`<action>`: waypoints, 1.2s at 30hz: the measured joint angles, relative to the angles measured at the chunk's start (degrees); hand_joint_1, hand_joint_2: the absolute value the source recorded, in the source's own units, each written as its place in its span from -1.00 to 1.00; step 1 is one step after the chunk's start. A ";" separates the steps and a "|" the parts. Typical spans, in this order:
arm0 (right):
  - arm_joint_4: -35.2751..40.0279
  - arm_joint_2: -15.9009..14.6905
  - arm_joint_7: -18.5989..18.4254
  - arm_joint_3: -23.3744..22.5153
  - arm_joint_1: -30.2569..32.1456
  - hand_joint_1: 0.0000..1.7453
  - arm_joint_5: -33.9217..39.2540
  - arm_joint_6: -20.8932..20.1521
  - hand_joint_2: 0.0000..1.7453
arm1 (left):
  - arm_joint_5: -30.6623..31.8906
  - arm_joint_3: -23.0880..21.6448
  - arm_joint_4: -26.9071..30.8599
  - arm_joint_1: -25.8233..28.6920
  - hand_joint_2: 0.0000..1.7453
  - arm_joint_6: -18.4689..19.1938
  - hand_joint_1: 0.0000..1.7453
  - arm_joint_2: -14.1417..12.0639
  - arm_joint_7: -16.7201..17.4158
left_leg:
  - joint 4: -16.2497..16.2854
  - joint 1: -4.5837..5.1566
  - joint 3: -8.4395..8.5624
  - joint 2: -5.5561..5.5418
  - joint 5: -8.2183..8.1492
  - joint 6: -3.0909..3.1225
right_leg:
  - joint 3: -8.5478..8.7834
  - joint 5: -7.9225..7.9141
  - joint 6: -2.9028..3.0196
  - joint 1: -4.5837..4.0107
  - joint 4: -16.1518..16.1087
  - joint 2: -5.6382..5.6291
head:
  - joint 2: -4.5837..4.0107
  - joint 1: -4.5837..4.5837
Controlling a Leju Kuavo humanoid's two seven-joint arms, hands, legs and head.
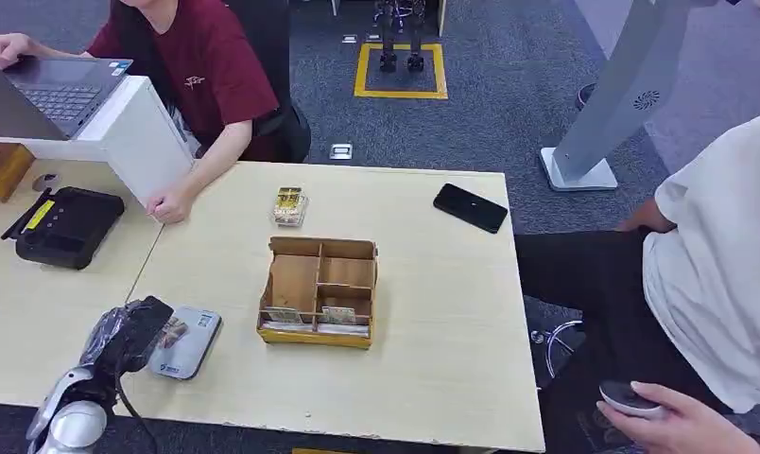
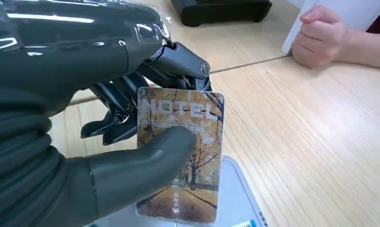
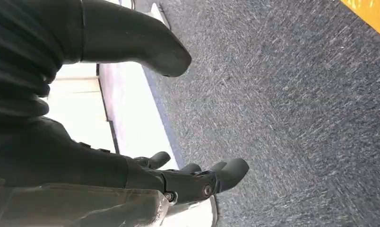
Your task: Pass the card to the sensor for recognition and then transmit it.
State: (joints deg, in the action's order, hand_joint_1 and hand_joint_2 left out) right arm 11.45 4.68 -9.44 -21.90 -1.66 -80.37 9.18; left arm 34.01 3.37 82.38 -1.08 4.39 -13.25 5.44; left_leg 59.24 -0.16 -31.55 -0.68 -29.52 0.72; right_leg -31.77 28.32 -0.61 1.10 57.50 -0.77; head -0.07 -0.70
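My left hand (image 1: 130,331) hovers over the grey card sensor (image 1: 188,342) near the table's front left. It pinches a hotel card (image 2: 181,153) printed with autumn trees between thumb and fingers (image 2: 112,127), the card's lower edge just above the sensor's pale plate (image 2: 235,198). In the head view the card (image 1: 173,330) peeks out beside the hand. My right hand (image 3: 131,118) hangs over grey carpet with its fingers apart and nothing in it.
A wooden card organiser (image 1: 318,291) with cards in its front slots stands mid-table. Behind it lie a small card box (image 1: 288,205) and a black phone (image 1: 470,207). A person's fist (image 1: 171,203) rests on the table; another person sits at right. A black device (image 1: 66,225) lies far left.
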 joint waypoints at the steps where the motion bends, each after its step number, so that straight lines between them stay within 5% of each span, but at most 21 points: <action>1: 0.00 0.00 0.00 0.00 -0.01 -1.00 -0.02 0.00 1.00 | -0.28 -0.02 0.04 0.09 1.00 0.57 1.00 0.00 -0.24 | 0.00 0.00 0.00 0.00 0.00 0.00 | 0.00 0.00 0.00 0.00 0.00 0.00 | 0.00 0.00; 10: 0.00 0.00 0.00 -0.02 -0.08 -1.00 -0.42 -0.20 1.00 | -0.30 -0.07 0.63 0.87 1.00 1.66 1.00 0.57 -0.02 | 0.00 0.00 0.01 0.01 0.00 0.00 | 0.00 0.00 0.00 0.00 0.00 0.00 | 0.00 0.00; 23: 0.00 0.04 -0.20 -0.02 -0.41 -1.00 -1.20 -0.83 1.00 | 14.81 -0.63 -1.44 0.74 1.00 -4.59 1.00 1.64 5.47 | 0.00 0.00 0.05 0.00 0.00 0.00 | 0.03 0.00 0.00 0.00 0.00 0.00 | 0.00 -0.02; 36: 0.00 0.33 -0.55 -0.02 -0.61 -1.00 -1.36 -0.85 1.00 | 17.92 -0.63 -3.45 0.23 1.00 -4.57 1.00 2.73 5.60 | -0.01 0.01 0.10 0.00 0.00 0.00 | 0.09 0.00 0.00 0.01 0.00 0.00 | 0.00 0.00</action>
State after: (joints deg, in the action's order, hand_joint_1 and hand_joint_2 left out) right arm 11.45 5.01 -9.99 -21.92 -2.27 -81.72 8.33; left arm 51.93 2.73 78.93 -0.85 -0.18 -10.51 11.04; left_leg 59.24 -0.15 -31.45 -0.68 -29.52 0.72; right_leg -31.68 28.32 -0.61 1.11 57.50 -0.77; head -0.07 -0.70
